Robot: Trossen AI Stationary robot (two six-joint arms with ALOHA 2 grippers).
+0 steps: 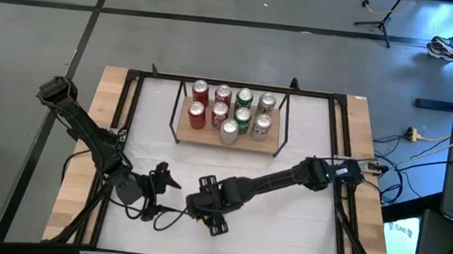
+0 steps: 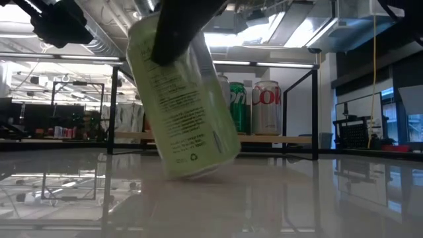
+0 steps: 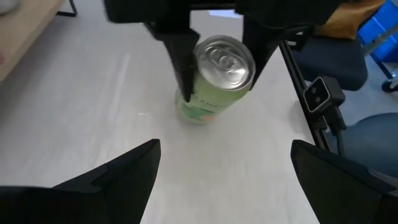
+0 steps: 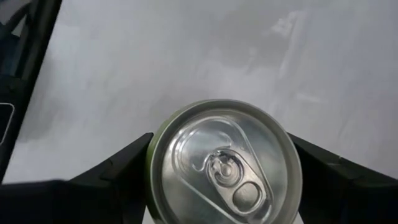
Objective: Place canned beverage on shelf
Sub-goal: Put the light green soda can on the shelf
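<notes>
While the right gripper (image 1: 211, 217) clamps its fingers (image 3: 177, 59) on either side of a pale green can (image 2: 185, 99), the can hangs tilted over the white table (image 1: 284, 224), its lower rim just clear of the surface near the front edge, towards the middle. Well apart from it, the shelf (image 1: 188, 133) sits at the rear edge carrying other cans (image 1: 232, 111) in rows. Just beside the gripped can, towards the left edge, the left gripper (image 1: 158, 189) waits with fingers spread, holding nothing.
</notes>
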